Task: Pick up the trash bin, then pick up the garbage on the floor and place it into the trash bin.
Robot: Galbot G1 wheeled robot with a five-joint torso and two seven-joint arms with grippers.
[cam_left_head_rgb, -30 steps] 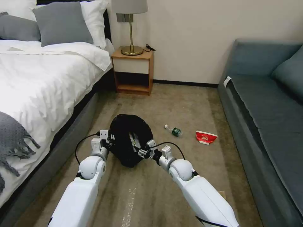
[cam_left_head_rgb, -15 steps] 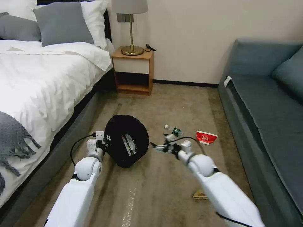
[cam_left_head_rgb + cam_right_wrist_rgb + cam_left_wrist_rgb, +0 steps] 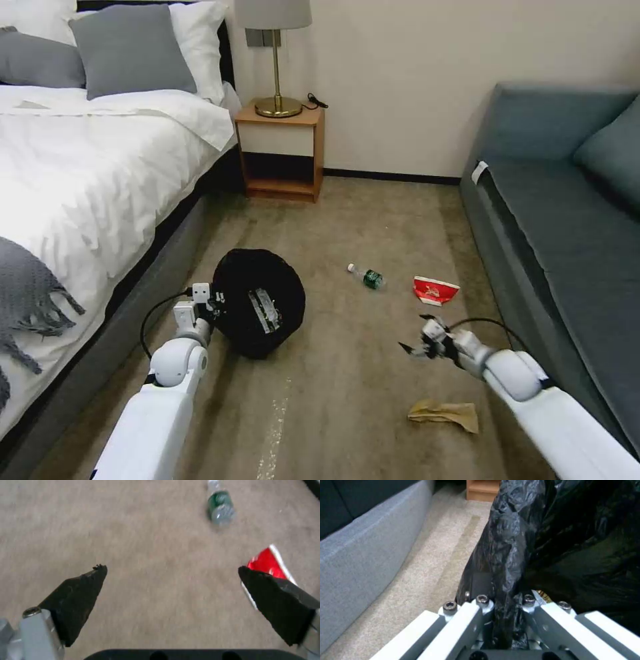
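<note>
Carpet [image 3: 373, 220] is running between the bed [image 3: 80, 187] on the robot's left and the sofa [image 3: 567, 227] on its right, and the bin and all the litter are sitting on or over it. Next in size, the bin [image 3: 260, 310], lined with a black bag, is hanging tipped beside the bed, its mouth facing the head camera with some pale litter showing inside. The left end effector [image 3: 212, 305] is gripping it: in the left wrist view the fingers [image 3: 466, 615] are pinching the bag-covered rim [image 3: 506, 562] between them.

The right end effector [image 3: 419, 340] is hovering low over the carpet near the sofa, spread wide and carrying nothing; in its wrist view the two dark fingertips [image 3: 83, 585] are standing far apart over bare carpet. It looks the nearer arm for all the loose litter. The brown paper [image 3: 445, 413] is lying just robot-side of it, its long axis running left to right. The red carton [image 3: 436, 291] is lying just beyond, and the bottle [image 3: 367, 276] farther off toward the nightstand [image 3: 280, 150], its long axis slanting, cap end away.

The bottle is wearing a green label [image 3: 218, 498], and the carton is showing white print; neither is readable.
</note>
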